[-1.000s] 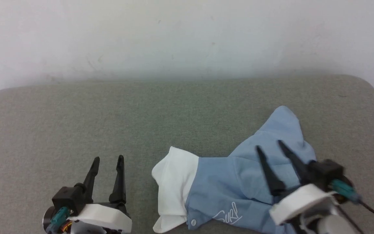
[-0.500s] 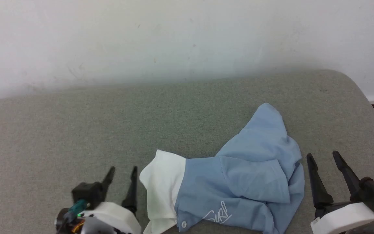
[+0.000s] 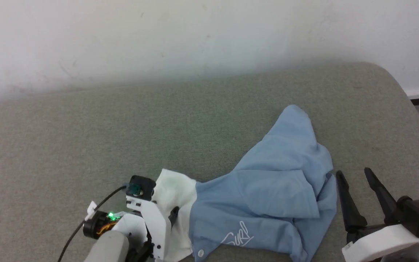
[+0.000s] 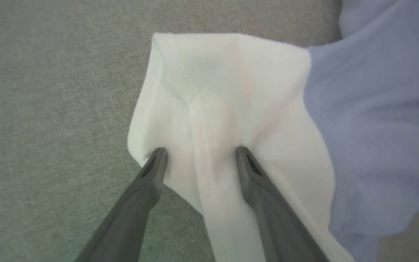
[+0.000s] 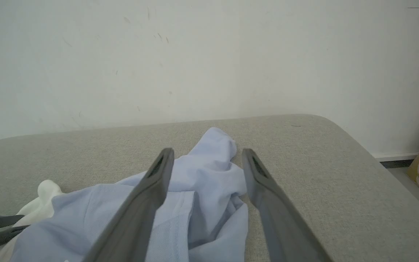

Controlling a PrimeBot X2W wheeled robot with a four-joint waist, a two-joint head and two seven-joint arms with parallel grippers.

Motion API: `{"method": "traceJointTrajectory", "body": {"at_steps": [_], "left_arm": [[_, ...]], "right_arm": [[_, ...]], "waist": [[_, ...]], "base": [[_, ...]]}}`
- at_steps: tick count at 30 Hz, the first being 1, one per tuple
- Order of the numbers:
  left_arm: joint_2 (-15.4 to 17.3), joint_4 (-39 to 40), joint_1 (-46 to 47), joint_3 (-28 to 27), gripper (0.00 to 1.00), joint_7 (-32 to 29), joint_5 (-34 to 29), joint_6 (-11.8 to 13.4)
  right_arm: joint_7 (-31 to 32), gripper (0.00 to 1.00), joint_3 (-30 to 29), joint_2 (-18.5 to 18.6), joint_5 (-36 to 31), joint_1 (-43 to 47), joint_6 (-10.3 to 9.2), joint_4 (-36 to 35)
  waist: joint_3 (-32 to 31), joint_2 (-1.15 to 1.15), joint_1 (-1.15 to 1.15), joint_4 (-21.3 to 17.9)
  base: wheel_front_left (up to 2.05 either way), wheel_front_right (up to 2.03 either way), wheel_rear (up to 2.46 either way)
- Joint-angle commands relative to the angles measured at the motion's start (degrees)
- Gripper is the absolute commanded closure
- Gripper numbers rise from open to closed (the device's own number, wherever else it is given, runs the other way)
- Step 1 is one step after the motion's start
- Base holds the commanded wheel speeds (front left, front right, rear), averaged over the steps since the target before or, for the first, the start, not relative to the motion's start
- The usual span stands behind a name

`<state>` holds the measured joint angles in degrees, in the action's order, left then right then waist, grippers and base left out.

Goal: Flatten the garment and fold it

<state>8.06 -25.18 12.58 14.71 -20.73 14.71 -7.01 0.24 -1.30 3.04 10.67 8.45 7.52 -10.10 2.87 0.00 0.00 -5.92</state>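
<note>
While the garment lies crumpled on the grey-green padded surface, near its front edge and toward my right side, my left gripper stands over the white collar at the shirt's left end. Its 2 fingers are spread apart, their tips touching the white cloth with a raised fold of it between them, not pinched. My right gripper hovers just beside the blue fabric's right edge, its 2 fingers also spread wide and holding nothing. On the near part of the blue chest sits a white cursive logo; I can read something like "Sur", but the last letter is unclear to me. 1 white button shows just left of it. A pale wall rises behind the surface.
</note>
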Motion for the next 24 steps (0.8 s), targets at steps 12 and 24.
{"method": "traceJointTrajectory", "body": {"at_steps": [12,24], "left_arm": [[5.45,4.11,2.98,3.96,1.00,-1.88,1.46,0.21],[3.27,25.23,-2.29,26.55,1.00,0.18,4.15,-0.42]], "right_arm": [[-1.34,0.00,-0.57,-0.16,1.54,-1.11,-0.03,2.17],[-0.93,0.00,-3.81,-0.16,1.04,-1.36,-0.03,1.86]], "waist": [[0.65,0.00,0.00,-2.92],[-0.45,0.00,0.00,-0.98]], "base": [[0.00,0.00,0.00],[0.00,0.00,0.00]]}}
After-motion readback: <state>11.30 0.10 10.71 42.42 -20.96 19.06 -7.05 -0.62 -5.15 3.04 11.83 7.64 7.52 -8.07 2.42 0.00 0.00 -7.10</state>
